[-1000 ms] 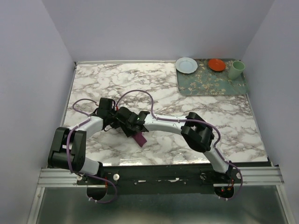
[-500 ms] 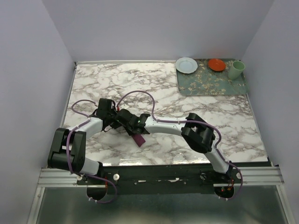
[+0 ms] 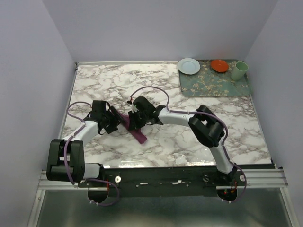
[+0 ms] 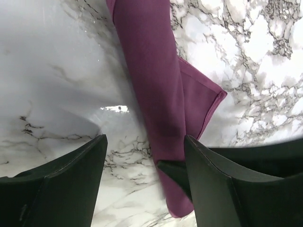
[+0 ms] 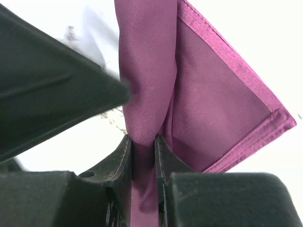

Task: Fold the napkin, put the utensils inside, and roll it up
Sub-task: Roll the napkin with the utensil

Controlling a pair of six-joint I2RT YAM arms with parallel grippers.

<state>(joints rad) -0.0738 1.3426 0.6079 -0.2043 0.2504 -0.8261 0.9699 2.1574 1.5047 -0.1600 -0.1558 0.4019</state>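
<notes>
The plum napkin lies rolled into a narrow tube on the marble, with a loose corner flap spread flat beside it. My right gripper is shut on the napkin roll, pinching the cloth between its fingers. My left gripper stands open astride the same napkin roll, its pads not touching the cloth. In the top view the left gripper and the right gripper meet at the roll's far end. The utensils are hidden from view.
A green floral mat lies at the back right, carrying a white plate, an orange dish and a pale green cup. Walls enclose the table on three sides.
My left gripper has opened and drawn back to the left. The right gripper has closed on the roll and turned in place, so more of the napkin shows.
</notes>
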